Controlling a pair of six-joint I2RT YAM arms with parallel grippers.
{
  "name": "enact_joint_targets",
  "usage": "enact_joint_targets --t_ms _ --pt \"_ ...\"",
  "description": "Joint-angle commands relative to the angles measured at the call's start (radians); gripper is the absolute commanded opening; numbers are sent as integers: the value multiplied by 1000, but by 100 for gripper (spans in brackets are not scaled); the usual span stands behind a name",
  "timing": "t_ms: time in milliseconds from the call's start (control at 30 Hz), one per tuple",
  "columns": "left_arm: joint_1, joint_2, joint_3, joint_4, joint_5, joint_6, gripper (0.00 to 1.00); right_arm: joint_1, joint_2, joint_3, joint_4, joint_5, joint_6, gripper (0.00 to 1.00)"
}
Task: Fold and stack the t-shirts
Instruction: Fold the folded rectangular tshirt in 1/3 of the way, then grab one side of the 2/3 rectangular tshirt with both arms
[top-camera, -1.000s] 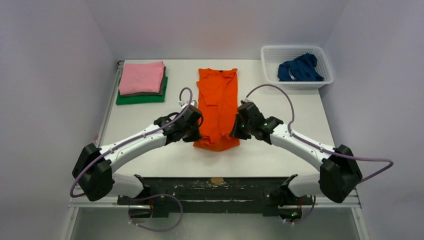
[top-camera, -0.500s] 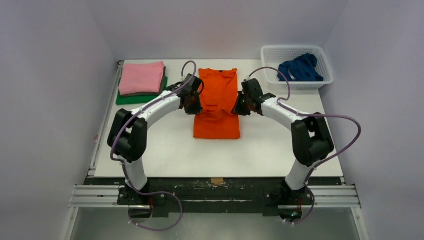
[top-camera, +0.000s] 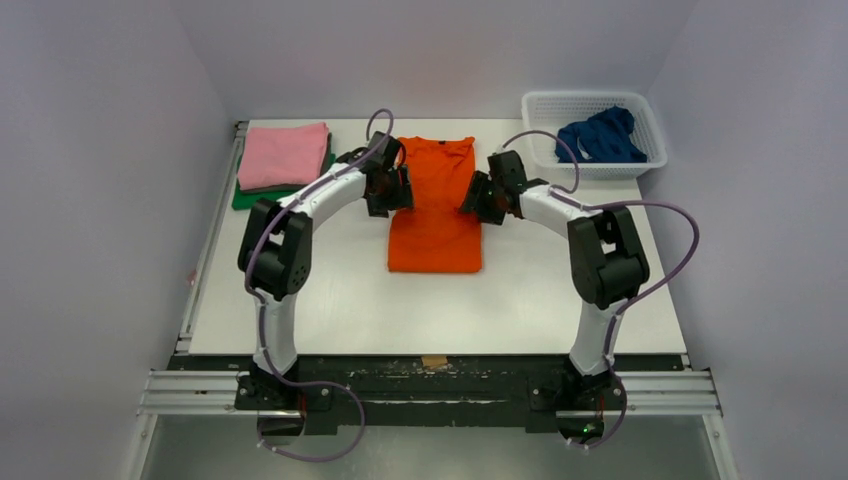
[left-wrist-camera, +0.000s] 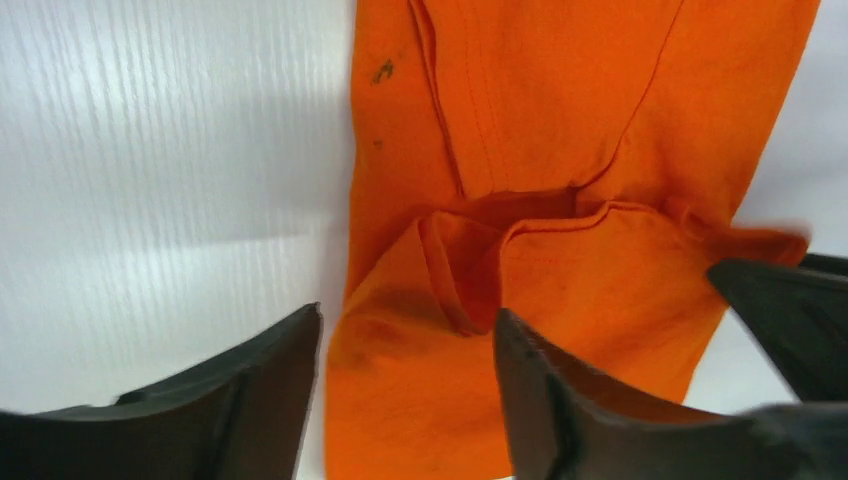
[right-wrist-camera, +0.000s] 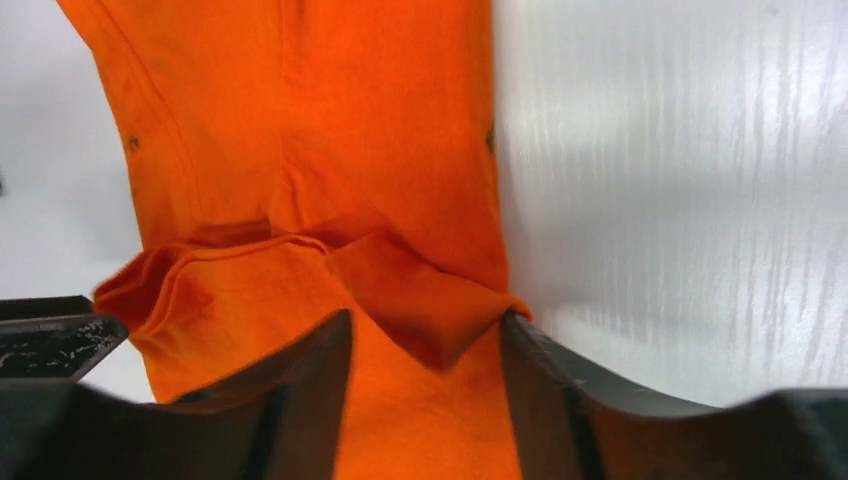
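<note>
On the table (top-camera: 330, 300), centred, the orange t-shirt (top-camera: 435, 240) lies half-folded. Left gripper (left-wrist-camera: 408, 318) and right gripper (right-wrist-camera: 425, 318) straddle its sides, fingers parted, gripping nothing. Next, likely: grip, make a second fold, carry it to the far-left stack (top-camera: 283, 155).

On table (top-camera: 340, 300): shirt stack (top-camera: 283, 165) back L, single shirt (top-camera: 434, 225) ctr, basket (top-camera: 538, 120) w/ another shirt (top-camera: 600, 138) back R.

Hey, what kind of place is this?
Probably a robotics lab test cell, not a home: a white table boxed in by plain pale walls, a black-and-white left arm and right arm bolted to a metal rail, flanking a bright orange cloth t-shirt.
</note>
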Motion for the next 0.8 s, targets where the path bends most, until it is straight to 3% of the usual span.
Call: enact_joint_targets --t_ms 0,33,67,500,767 --pt "28 -20 62 -9 42 25 75 -11 -48 70 40 26 -17 60" --pt "28 -43 50 -5 38 24 94 -12 -62 65 33 47 -17 65" --pt "29 -71 33 1 36 19 99 -12 -80 56 30 71 -18 68" --pt "6 -380 -497 190 161 -39 100 36 -327 -310 20 48 -23 68" --pt "-6 -366 -611 248 156 -86 68 64 -370 -447 61 24 29 57"
